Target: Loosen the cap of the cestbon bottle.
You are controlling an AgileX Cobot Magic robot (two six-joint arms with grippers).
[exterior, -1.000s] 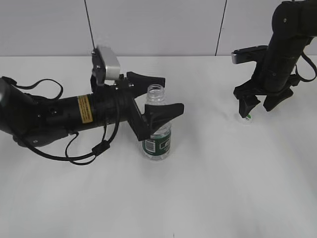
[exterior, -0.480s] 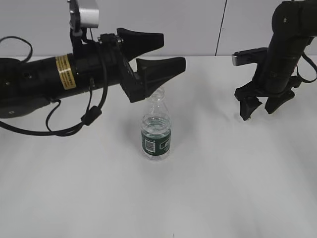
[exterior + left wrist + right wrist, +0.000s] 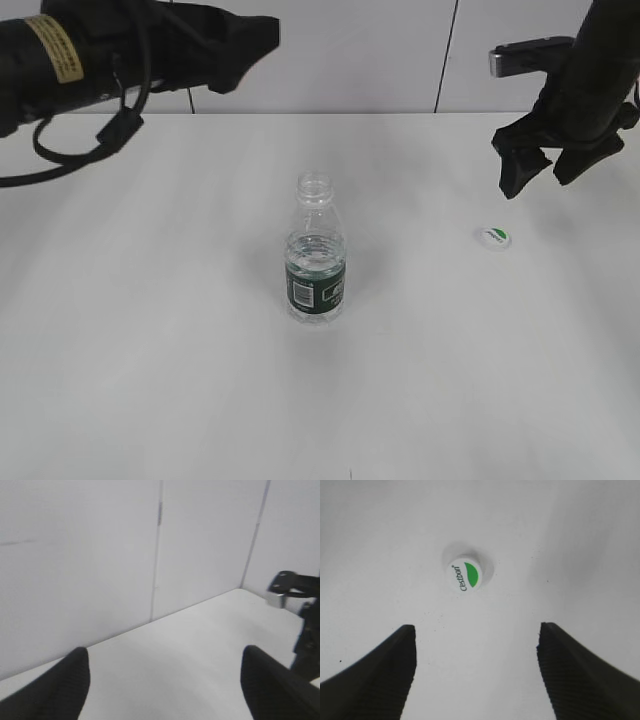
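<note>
The cestbon bottle (image 3: pixel 316 252) stands upright and uncapped near the middle of the bench (image 3: pixel 180 380), well below and to the right of the left tool (image 3: pixel 225 45) and well to the left of and below the right tool (image 3: pixel 545 168). Its threaded neck is open at the top and a dark green label band wraps the lower body.

Bench: a white surface running back to a pale panelled wall (image 3: pixel 350 50). Bare surface lies on all sides of the bottle. The back edge, where bench meets wall, is the only one in sight.

Left tool: raised at the upper left of the exterior view, level with the wall, jaws spread wide and holding nothing. The left wrist view shows both dark fingers (image 3: pixel 65 687) apart with only wall and bench between them, and the right arm's hardware at its right margin; the bottle does not appear there.

Right tool: raised above the right part of the bench, jaws wide, holding nothing.

The cap (image 3: pixel 465 573) lies flat on the bench below the right tool, apart from both fingers (image 3: pixel 380 675), top side up. The right wrist view shows its green mark and the "Cestbon" lettering; the exterior view shows only a small white disc with a green spot, well right of the bottle.
</note>
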